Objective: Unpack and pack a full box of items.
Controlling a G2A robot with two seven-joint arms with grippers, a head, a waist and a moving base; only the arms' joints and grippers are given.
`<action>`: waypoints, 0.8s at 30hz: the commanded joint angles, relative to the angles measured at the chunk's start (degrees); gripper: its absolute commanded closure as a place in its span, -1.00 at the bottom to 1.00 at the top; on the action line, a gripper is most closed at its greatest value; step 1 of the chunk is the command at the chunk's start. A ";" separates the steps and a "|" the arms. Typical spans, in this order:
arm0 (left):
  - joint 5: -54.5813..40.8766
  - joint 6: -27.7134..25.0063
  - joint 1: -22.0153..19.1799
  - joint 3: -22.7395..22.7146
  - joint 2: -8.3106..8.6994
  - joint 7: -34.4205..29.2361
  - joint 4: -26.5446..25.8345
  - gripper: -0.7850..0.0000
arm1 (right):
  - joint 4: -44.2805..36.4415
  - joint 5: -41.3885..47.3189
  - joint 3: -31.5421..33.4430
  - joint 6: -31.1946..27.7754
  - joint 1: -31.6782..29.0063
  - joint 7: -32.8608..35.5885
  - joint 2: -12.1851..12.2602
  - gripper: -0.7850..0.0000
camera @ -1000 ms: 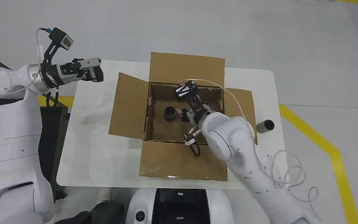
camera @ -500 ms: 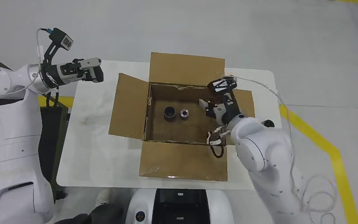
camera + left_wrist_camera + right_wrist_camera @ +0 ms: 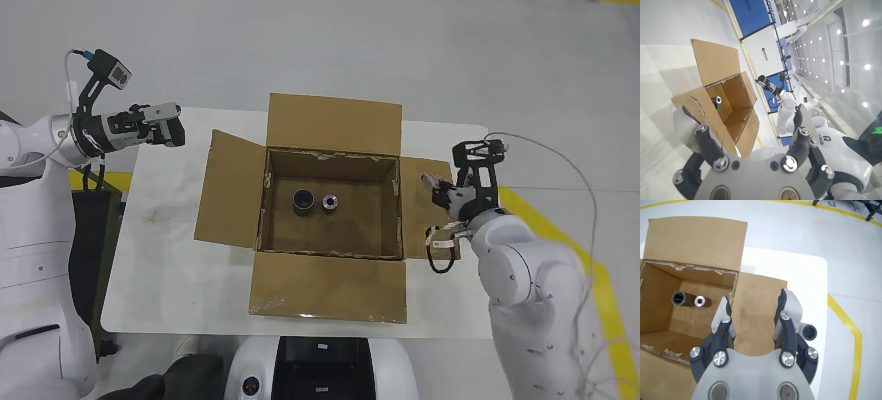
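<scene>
An open cardboard box (image 3: 335,125) stands in the middle of the white table (image 3: 170,250). On its floor lie a dark-bored metal cylinder (image 3: 303,203) and a smaller silver one (image 3: 330,204), also seen as the dark-bored cylinder (image 3: 678,298) and the silver cylinder (image 3: 699,301). My right gripper (image 3: 437,188) hangs open and empty over the box's right flap (image 3: 757,294). A third metal cylinder (image 3: 807,331) lies on the table beside that flap, partly behind one finger. My left gripper (image 3: 165,125) is open and empty, held above the table's far left corner, off from the box (image 3: 715,62).
All four flaps of the box are folded outward. White tabletop lies bare left of the box and along the right edge (image 3: 810,275). Yellow floor tape (image 3: 560,235) runs past the table's right side.
My right gripper has come up out of the box and swung right, from over the cylinders to above the right flap. The left arm has not moved.
</scene>
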 commanded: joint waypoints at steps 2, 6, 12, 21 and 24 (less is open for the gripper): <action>0.00 0.00 0.00 0.00 0.00 0.00 0.00 -1.00 | 1.83 -0.67 2.33 -1.43 -1.84 -3.36 0.29 -0.38; 0.00 0.00 0.00 0.00 0.00 0.00 0.00 -1.00 | 4.53 1.39 5.35 -1.39 -3.56 -5.77 0.49 -0.33; 0.00 0.00 0.00 0.00 0.00 0.00 0.00 -1.00 | 7.34 4.77 9.75 -2.52 -6.43 -9.75 0.81 -0.33; 0.00 0.00 0.00 0.00 0.00 0.00 0.00 -1.00 | 10.20 6.84 13.67 -1.54 -8.97 -12.80 1.14 -0.33; 0.00 0.00 0.00 0.00 0.00 0.00 0.00 -1.00 | 11.09 6.72 14.09 -1.48 -9.48 -12.72 1.26 -0.33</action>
